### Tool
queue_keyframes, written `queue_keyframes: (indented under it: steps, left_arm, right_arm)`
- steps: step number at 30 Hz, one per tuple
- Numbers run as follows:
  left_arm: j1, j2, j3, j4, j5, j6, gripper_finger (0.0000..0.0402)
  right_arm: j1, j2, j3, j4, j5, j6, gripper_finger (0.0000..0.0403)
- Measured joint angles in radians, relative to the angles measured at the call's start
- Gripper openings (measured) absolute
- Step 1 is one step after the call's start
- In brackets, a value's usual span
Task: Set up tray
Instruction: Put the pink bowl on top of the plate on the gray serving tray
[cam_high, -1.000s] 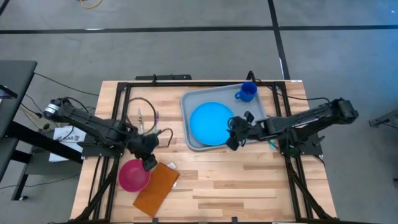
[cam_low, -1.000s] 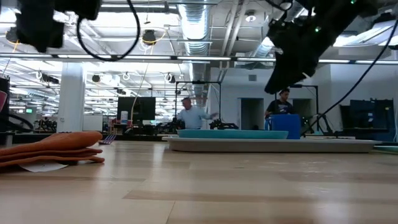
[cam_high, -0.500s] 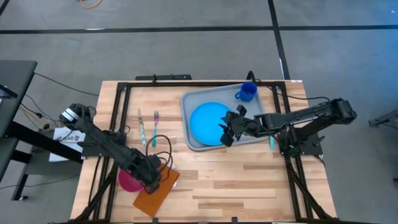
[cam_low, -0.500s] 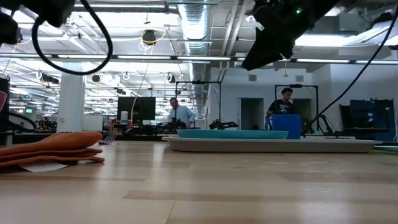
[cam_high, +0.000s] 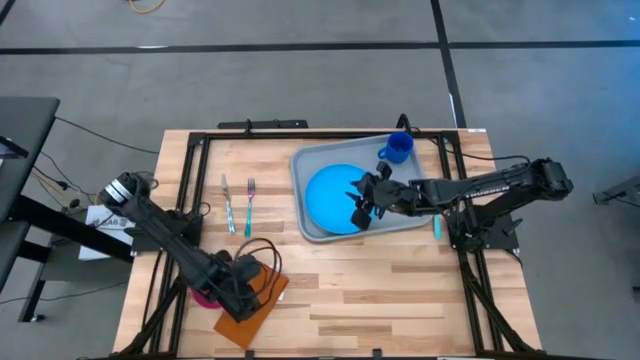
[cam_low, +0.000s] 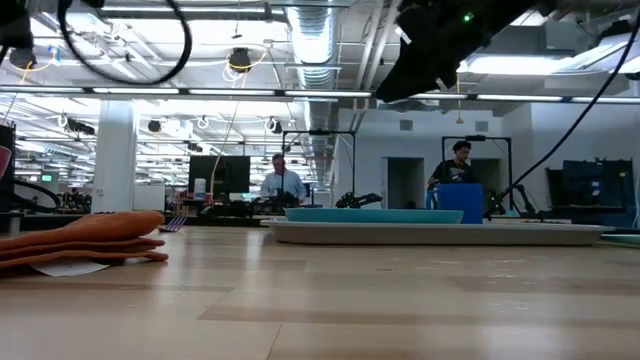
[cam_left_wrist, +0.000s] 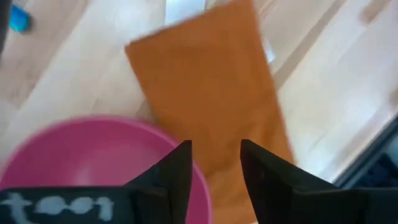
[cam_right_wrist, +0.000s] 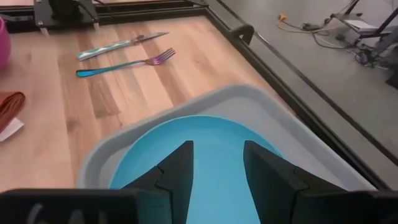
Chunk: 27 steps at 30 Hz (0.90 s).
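Observation:
The pale grey-blue tray (cam_high: 310, 165) (cam_right_wrist: 292, 124) lies flat on the table's far right part. It carries a round bright-blue plate (cam_high: 328, 195) (cam_right_wrist: 186, 130) and a blue mug (cam_high: 397, 148) in its far corner. My right gripper (cam_high: 358, 203) (cam_right_wrist: 216, 149) hovers open above the plate, touching nothing. My left gripper (cam_high: 243, 288) (cam_left_wrist: 214, 149) hangs open over the orange-brown napkin (cam_high: 255, 310) (cam_left_wrist: 211, 93), next to the pink bowl (cam_high: 203, 293) (cam_left_wrist: 93, 155). Napkin and bowl both rest flat on the wood, and the left arm covers most of the bowl in the high view.
A fork (cam_high: 248, 205) (cam_right_wrist: 124, 63) and a knife (cam_high: 228, 203) (cam_right_wrist: 121, 45) lie side by side left of the tray. A white slip (cam_high: 272, 266) peeks from under the napkin's far end. Black frame rails run along the table's left, right and far edges.
My left gripper has swung toward the table's near edge, from the bowl's far side to above the napkin, which uncovers the fork and knife. My right gripper has moved up and toward the left and far edges, from the plate's right edge to further over the plate.

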Motion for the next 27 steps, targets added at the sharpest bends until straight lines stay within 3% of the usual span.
queue_keyframes:
  steps: [8,17,24,27]
  left_arm:
    - [0.016,0.060,0.000,-0.021,0.120,-0.020,0.0150]
    - [-0.024,0.092,-0.002,-0.043,0.048,-0.073,0.0146]
    - [-0.040,0.170,-0.003,-0.053,0.070,-0.059,0.0144]
    - [-0.038,0.184,-0.003,-0.052,0.094,-0.034,0.0124]
  right_arm:
    - [-0.022,0.000,0.000,0.000,0.000,-0.005,0.0134]
    - [-0.021,0.000,0.000,0.017,-0.001,-0.005,0.0133]
    - [-0.018,0.002,0.000,0.016,-0.002,-0.005,0.0133]
    - [-0.018,0.002,0.000,0.018,-0.002,-0.005,0.0133]
